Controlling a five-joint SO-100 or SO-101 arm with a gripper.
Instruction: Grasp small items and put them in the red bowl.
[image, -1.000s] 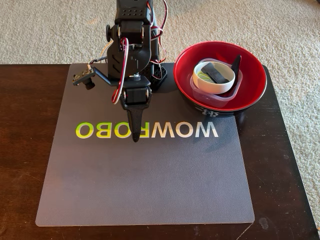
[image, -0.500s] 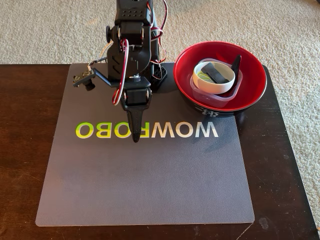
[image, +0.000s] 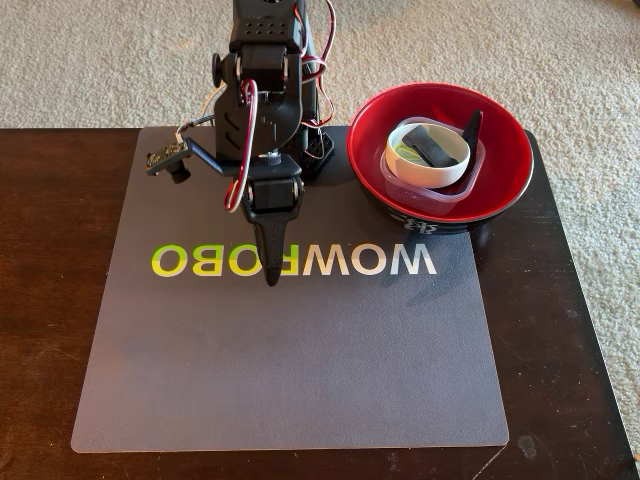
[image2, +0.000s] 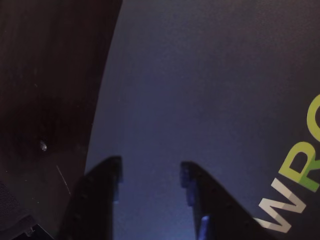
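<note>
We see the black robot arm (image: 265, 90) poised over a grey mat (image: 300, 360) printed "WOWROBO" on a dark wooden table (image: 45, 300), its end effector (image: 270, 262) empty; in the wrist view its jaws stand apart over bare mat. To the right in the fixed view, the red bowl (image: 505, 165) holds a clear square plastic tub (image: 425, 195), a small white round dish (image: 445, 170) nested inside it, and black clip pieces (image: 430, 150). Beige carpet (image: 100, 60) lies beyond.
</note>
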